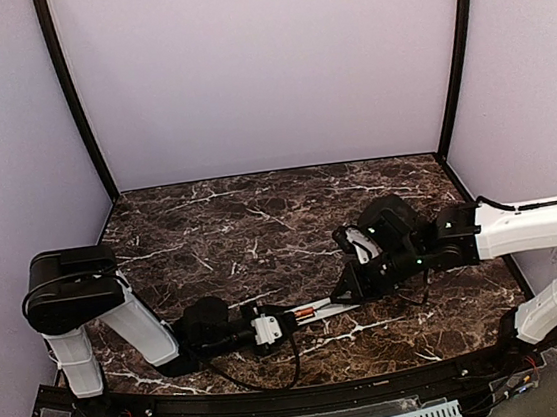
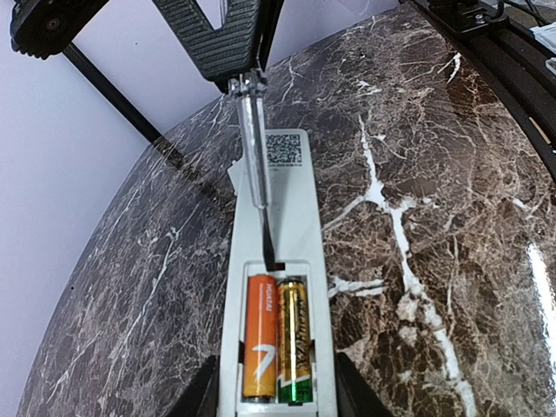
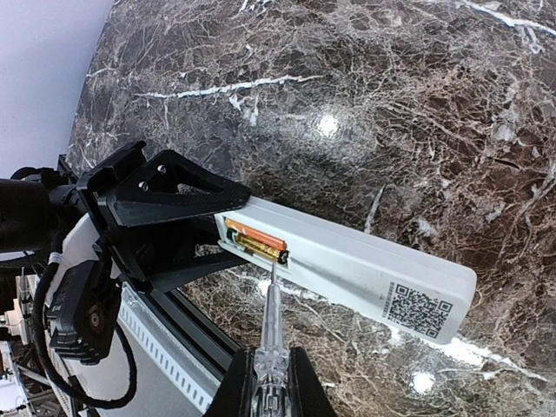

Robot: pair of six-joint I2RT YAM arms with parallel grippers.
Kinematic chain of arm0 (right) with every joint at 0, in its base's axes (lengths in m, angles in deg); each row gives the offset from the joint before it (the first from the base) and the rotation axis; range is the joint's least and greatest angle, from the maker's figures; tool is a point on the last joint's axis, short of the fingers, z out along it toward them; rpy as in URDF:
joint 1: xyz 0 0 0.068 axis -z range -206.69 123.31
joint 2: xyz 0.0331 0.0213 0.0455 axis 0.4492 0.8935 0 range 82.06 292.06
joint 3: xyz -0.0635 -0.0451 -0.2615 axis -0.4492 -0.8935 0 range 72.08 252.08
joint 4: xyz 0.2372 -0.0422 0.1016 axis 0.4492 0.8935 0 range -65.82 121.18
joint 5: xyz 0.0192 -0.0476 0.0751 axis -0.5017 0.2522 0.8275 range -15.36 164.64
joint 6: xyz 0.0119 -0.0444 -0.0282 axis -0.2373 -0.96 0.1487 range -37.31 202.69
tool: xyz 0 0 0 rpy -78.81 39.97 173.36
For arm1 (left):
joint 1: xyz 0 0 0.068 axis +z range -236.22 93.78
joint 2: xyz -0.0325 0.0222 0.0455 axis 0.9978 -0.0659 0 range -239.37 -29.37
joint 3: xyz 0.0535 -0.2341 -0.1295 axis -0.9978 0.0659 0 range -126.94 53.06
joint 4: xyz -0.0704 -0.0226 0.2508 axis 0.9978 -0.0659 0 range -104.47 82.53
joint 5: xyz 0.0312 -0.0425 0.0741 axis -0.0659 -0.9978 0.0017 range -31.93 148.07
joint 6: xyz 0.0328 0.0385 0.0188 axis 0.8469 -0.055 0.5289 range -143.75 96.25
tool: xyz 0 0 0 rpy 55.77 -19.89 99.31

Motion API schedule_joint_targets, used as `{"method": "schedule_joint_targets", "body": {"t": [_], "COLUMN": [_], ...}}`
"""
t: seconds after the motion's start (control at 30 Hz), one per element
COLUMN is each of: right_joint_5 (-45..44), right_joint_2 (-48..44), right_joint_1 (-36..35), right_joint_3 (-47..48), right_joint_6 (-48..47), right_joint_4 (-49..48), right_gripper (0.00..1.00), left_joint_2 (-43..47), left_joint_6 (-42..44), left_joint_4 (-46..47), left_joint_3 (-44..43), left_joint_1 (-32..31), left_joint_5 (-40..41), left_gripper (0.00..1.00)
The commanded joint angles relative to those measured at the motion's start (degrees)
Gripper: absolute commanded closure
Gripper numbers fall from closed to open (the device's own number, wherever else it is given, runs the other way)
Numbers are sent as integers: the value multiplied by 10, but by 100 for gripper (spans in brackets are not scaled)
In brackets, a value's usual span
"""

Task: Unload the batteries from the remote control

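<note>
Prying step: both cells seated, tool tip at the edge of the open bay.

At about 6 o'clock on the marble tabletop, the left gripper is clamped partway closed around the battery end of the remote control, which lies back up with the cover off. Both batteries lie side by side inside. The right gripper, reaching from 3 o'clock, pinches a small screwdriver with its fingers nearly closed, tip at the batteries' 3 o'clock end. Next, I judge, the tip must wedge under one cell and lever upward against a firm left grip.
</note>
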Motion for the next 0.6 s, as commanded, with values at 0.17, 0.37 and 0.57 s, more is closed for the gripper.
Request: {"method": "schedule_joint_targets", "body": {"t": [0.17,0.37,0.57], "right_joint_5": [0,0,3], "right_joint_2": [14,12,18], "right_joint_1": [-7,-8,-9], "right_joint_3": [19,17,17], "right_joint_6": [-3,0,0], "right_joint_4": [-1,2,2], "right_gripper": [100,100,100], "left_joint_2": [-2,-2,-3], "left_joint_6": [-8,-7,-8], "left_joint_4": [-8,-13,-17], "left_joint_3": [-9,-12,-14], "left_joint_1": [2,1,1], "left_joint_5": [7,8,9], "left_gripper": [100,100,100]}}
